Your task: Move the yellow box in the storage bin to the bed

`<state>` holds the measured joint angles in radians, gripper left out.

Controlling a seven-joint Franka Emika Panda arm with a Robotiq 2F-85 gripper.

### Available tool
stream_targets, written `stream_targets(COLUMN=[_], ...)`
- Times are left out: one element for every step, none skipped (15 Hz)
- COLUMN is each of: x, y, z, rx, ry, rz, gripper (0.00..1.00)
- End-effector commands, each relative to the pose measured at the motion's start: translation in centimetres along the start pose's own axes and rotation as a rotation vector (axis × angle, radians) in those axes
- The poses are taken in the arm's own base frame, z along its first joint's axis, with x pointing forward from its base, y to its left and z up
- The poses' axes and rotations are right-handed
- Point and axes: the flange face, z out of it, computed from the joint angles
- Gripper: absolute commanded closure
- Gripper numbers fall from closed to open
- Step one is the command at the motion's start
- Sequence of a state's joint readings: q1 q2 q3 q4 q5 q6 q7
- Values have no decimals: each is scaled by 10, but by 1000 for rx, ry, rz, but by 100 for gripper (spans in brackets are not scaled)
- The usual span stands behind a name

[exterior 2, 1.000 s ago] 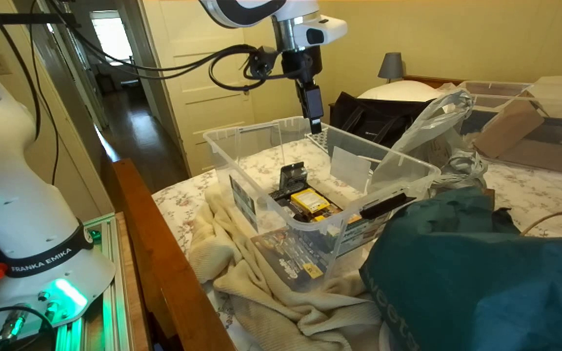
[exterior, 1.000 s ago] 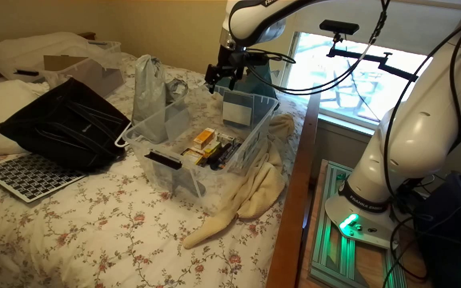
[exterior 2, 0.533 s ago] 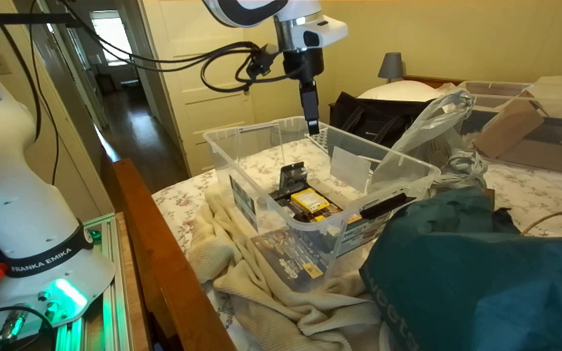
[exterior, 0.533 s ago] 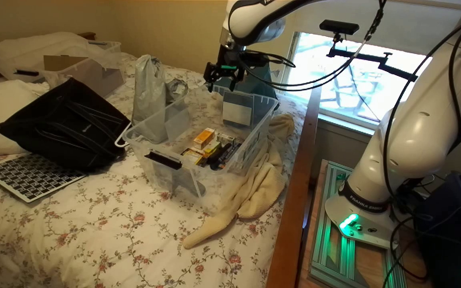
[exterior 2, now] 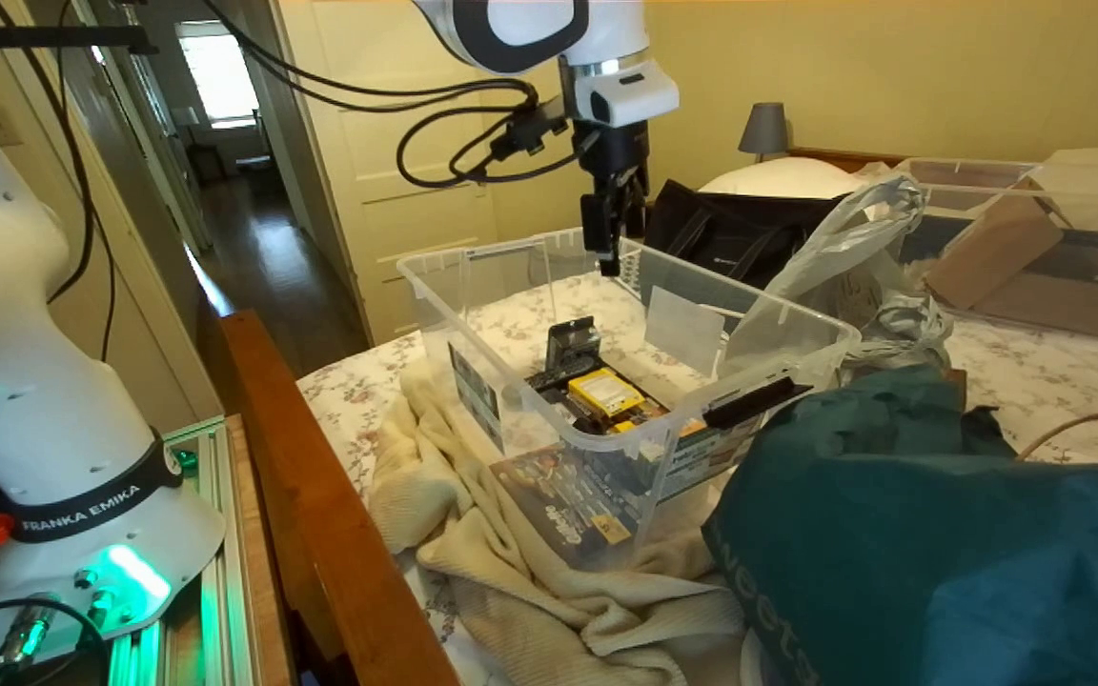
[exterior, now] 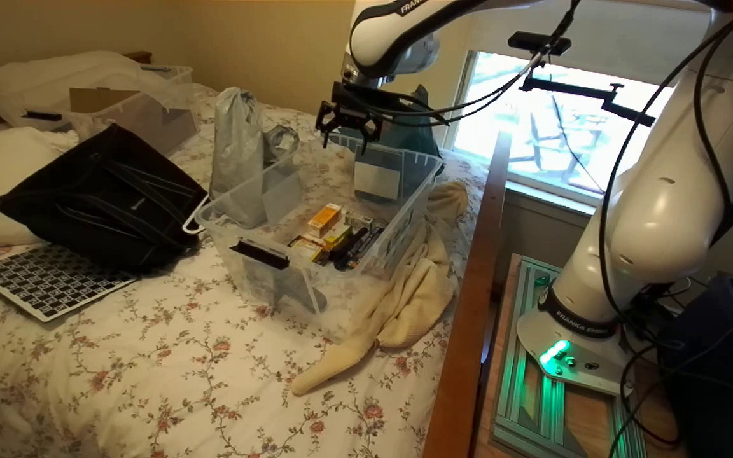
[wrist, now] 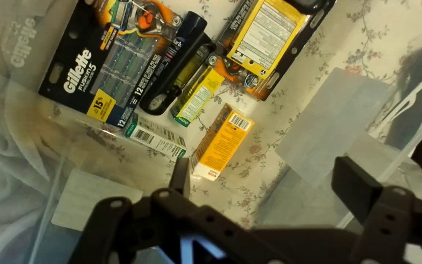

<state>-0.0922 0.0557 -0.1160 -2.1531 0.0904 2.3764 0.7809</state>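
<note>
The claw point(wrist: 263, 174) hangs over the storage bin point(exterior: 277, 289), spread wide and holding nothing. By the wrist view's clock, twelve at the top, the yellow box point(wrist: 224, 143), which I take to be the yellow-orange carton, lies toward ten from the claw's midpoint, down on the bin's floor, its long side running from seven to one. The step in hand looks like lining up for the pick. Shift toward ten and turn the claw about an hour clockwise, so it closes across the narrow width, ten to four; that should also take it away from the bin's rim at three.

Just off the box at nine sits a white-and-green carton point(wrist: 156, 137), so favour the one o'clock half, where bare floor shows on the ten o'clock side. Narrow the span a little, then come down straight and slowly. A yellow-and-green carton point(wrist: 198, 97) at eleven, near the box, could be nudged by a careless twist. Farther out, toward one, a yellow packet point(wrist: 267, 35) might be mistaken for the target. Once gripped, raise the box fully past the rim before going sideways to the bed point(exterior: 150, 369).
</note>
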Motion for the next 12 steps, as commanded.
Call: stream_targets(x=[12,13,14,15,15,16,18,19,21,23,17,17], y=[-8,-9,-10,-12,-14,-14,-15,-17,-18,-20,-10,-10], z=[24,30,40,48,60,70,79,89,97,103,91,98], rx=[-32,-40,-52,-65,-67,-75,-75,-67,-62,-50,-68,-73], ry=[4,-7,-16,-20,-23,-17,-8,-6,11,18,-2,-1], rz=[181,216,249,274,296,317,334,349,352,362,327,328], gripper=[0,0,0,0,0,0,0,0,0,0,0,0])
